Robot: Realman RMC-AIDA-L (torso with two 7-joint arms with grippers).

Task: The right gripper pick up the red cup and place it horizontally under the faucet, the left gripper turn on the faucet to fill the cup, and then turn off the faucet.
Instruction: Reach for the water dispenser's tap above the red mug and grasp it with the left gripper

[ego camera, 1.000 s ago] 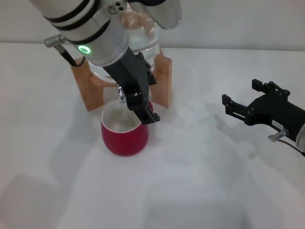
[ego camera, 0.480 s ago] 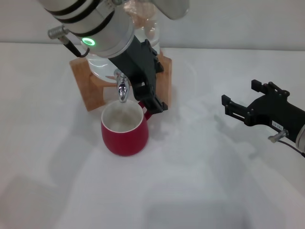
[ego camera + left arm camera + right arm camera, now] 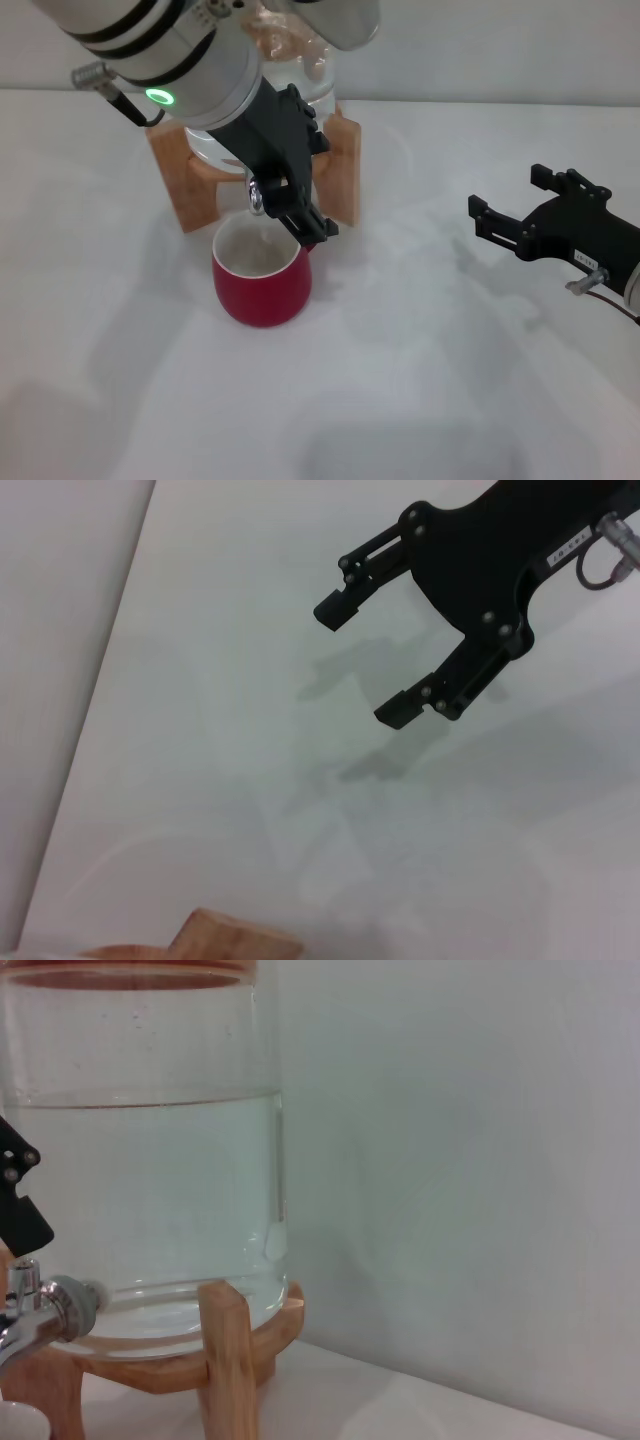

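Note:
The red cup (image 3: 262, 283) stands upright on the white table, its cream inside facing up, directly below the chrome faucet (image 3: 257, 196). My left gripper (image 3: 311, 227) reaches down from the green-ringed arm and lies open against the faucet's right side, its tip over the cup's far rim. Its lever is hidden behind the claw. In the right wrist view the faucet (image 3: 42, 1317) shows beside a black part of the left gripper (image 3: 18, 1208). My right gripper (image 3: 508, 195) hovers open and empty at the right; it also shows in the left wrist view as the right gripper (image 3: 362, 662).
The clear water jar (image 3: 150, 1180), mostly full, rests on a wooden stand (image 3: 342, 165) at the back of the table. A corner of the wooden stand (image 3: 240, 942) shows in the left wrist view. A pale wall rises behind the table.
My left arm has risen a little. The cup and the right gripper have not moved.

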